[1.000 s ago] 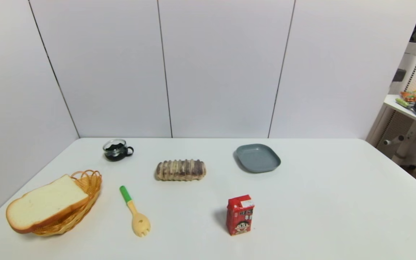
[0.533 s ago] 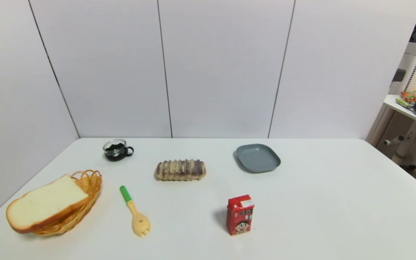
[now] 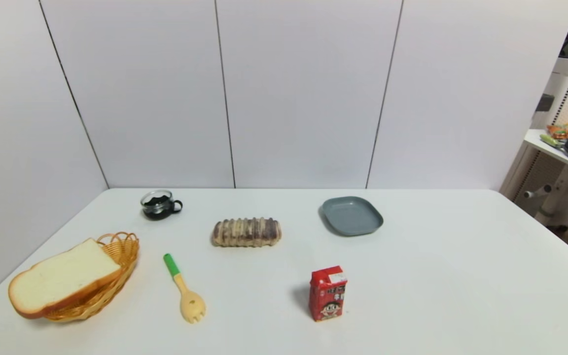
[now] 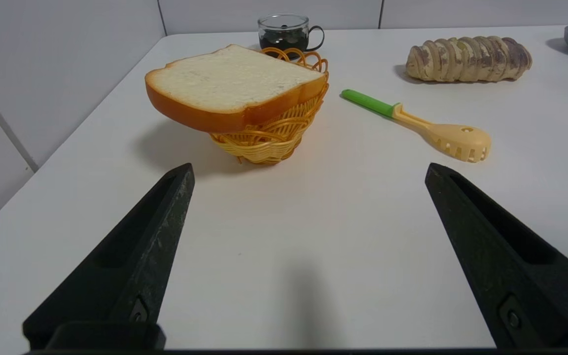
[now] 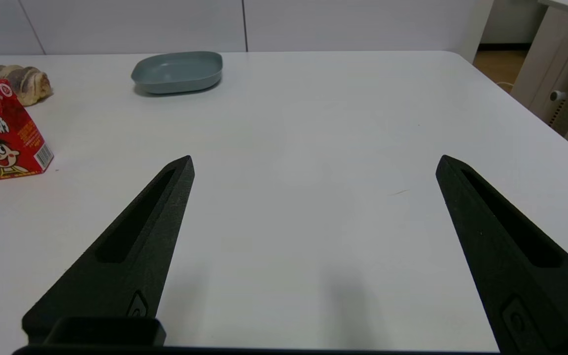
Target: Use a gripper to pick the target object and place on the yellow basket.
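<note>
Nearest, the left gripper (image 4: 308, 167) hangs low over the white table (image 3: 442, 276) with both black pointed fingers spread wide, holding nothing; the right gripper (image 5: 313, 160) is likewise spread over bare tabletop. Beyond the left gripper, the thick white bread slice with orange-brown crust (image 4: 234, 84) lies tilted across the oval yellow woven basket (image 4: 269, 138), overhanging its near rim.

White bread slice (image 3: 62, 276), orange-brown crust; yellow woven basket (image 3: 116, 266); brown-striped roll (image 3: 247, 232); grey-blue plate (image 3: 352, 215).
</note>
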{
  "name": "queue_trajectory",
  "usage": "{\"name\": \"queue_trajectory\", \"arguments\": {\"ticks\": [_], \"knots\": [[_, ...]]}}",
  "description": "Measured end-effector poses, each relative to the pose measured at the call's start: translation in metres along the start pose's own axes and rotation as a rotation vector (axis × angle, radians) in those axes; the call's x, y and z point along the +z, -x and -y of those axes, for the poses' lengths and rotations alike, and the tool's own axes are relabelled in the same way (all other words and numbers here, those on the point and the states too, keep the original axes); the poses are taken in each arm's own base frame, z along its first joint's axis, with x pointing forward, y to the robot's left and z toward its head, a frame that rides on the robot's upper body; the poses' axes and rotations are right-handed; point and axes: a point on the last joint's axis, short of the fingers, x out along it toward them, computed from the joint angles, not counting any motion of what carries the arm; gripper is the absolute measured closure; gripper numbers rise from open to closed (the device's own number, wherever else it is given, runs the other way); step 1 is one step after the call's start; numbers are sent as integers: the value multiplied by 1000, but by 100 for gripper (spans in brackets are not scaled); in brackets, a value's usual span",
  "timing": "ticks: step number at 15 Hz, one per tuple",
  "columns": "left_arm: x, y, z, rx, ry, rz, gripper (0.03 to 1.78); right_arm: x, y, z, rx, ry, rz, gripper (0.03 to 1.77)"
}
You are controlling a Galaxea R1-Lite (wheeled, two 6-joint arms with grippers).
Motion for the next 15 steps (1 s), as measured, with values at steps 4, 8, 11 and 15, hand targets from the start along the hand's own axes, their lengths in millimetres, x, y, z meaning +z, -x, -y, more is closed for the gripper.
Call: {"name": "queue_trajectory", "arguments": {"ticks": [4, 8, 11, 15], "knots": [[0, 0, 0, 0, 0, 1, 12, 0, 0, 0, 0, 0, 0, 10], [0, 0, 0, 0, 0, 0, 12, 0, 0, 0, 0, 0, 0, 10], [0, 0, 0, 0, 0, 0, 12, 0, 0, 0, -1, 0, 1, 10], [0, 0, 0, 0, -1, 0, 12, 0, 0, 0, -1, 0, 0, 10]]}}
